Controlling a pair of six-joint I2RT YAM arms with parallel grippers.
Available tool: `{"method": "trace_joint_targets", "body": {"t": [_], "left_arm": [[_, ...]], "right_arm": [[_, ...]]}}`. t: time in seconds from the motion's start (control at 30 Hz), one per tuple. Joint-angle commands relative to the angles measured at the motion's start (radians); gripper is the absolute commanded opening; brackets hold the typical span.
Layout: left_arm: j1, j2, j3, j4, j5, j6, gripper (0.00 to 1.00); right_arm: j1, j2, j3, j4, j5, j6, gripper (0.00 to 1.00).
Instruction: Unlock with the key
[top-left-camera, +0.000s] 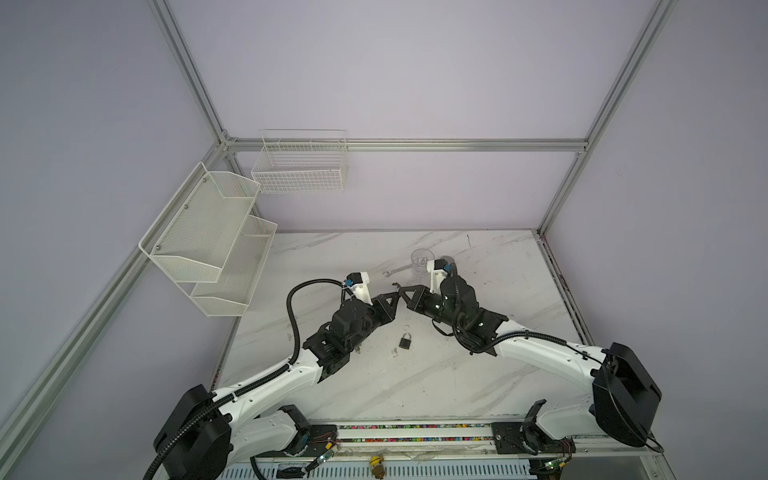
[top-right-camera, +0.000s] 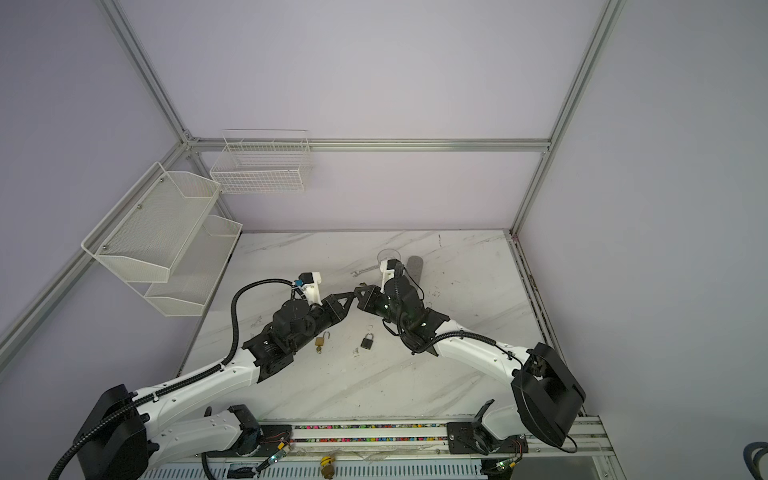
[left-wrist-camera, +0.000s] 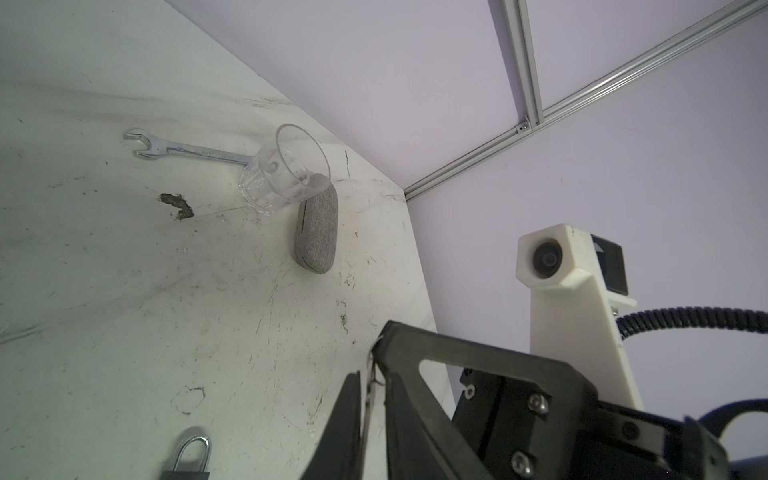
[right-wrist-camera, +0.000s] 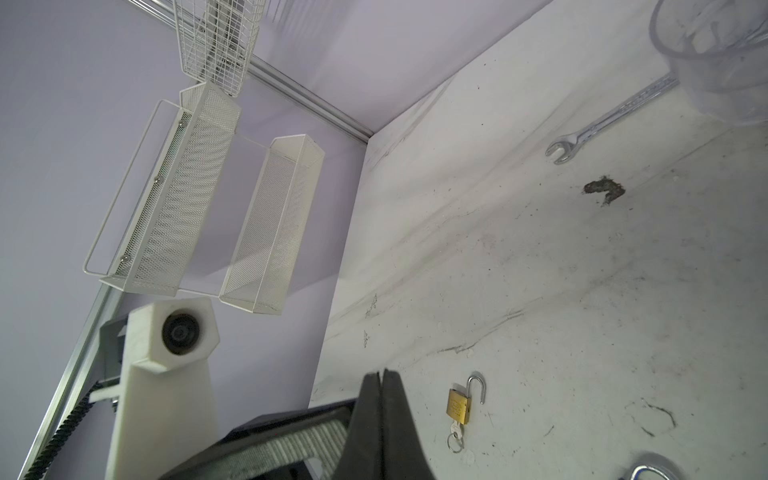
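Observation:
A black padlock (top-left-camera: 406, 340) lies shut on the marble table (top-left-camera: 478, 374); its steel shackle (left-wrist-camera: 191, 446) shows in the left wrist view. My two grippers meet tip to tip above the table behind it. The key (left-wrist-camera: 369, 399) is a thin metal strip running from the tips of my right gripper (top-left-camera: 401, 292) into my left gripper (left-wrist-camera: 370, 386). The left jaws stand narrow around it. In the right wrist view my right gripper (right-wrist-camera: 380, 374) has its jaws pressed together. A small dark mark on the table shows behind where the tips meet.
A brass padlock (right-wrist-camera: 459, 405) lies with its shackle swung open and a key with a ring in its base, under my left arm. Behind the grippers lie a wrench (left-wrist-camera: 183, 147), a clear glass (left-wrist-camera: 286, 170) and a grey case (left-wrist-camera: 318, 232). White mesh shelves (top-left-camera: 208, 241) hang on the left wall.

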Motion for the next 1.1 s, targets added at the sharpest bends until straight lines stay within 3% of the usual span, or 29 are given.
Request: {"method": "trace_joint_targets", "body": {"t": [0.0, 0.17, 0.37, 0.5, 0.67, 0.77, 0.93, 1.07], "left_arm": [[-0.003, -0.019, -0.011, 0.026, -0.012, -0.001, 0.09], [-0.002, -0.024, 0.003, -0.01, -0.015, 0.019, 0.0], [0.001, -0.041, 0.002, -0.013, -0.016, 0.086, 0.0], [0.023, -0.051, 0.017, -0.031, 0.031, 0.159, 0.0], [0.12, -0.063, 0.073, -0.117, 0.24, 0.304, 0.0], [0.173, -0.065, 0.108, -0.184, 0.328, 0.398, 0.0], [0.278, -0.049, 0.135, -0.176, 0.576, 0.464, 0.0], [0.302, -0.024, 0.199, -0.264, 0.652, 0.569, 0.0]], "right_arm": [[-0.001, -0.019, 0.0, 0.03, 0.005, 0.016, 0.0], [-0.001, -0.026, -0.014, 0.044, -0.002, 0.008, 0.0], [0.0, -0.026, -0.002, 0.013, -0.006, -0.013, 0.0], [-0.001, -0.026, 0.006, -0.004, -0.018, -0.016, 0.16], [-0.035, -0.086, -0.015, -0.021, -0.065, -0.064, 0.34], [-0.078, -0.097, -0.019, -0.05, -0.142, -0.11, 0.39], [-0.161, -0.144, -0.065, -0.052, -0.316, -0.243, 0.45], [-0.207, -0.194, -0.11, -0.029, -0.435, -0.342, 0.5]]}}
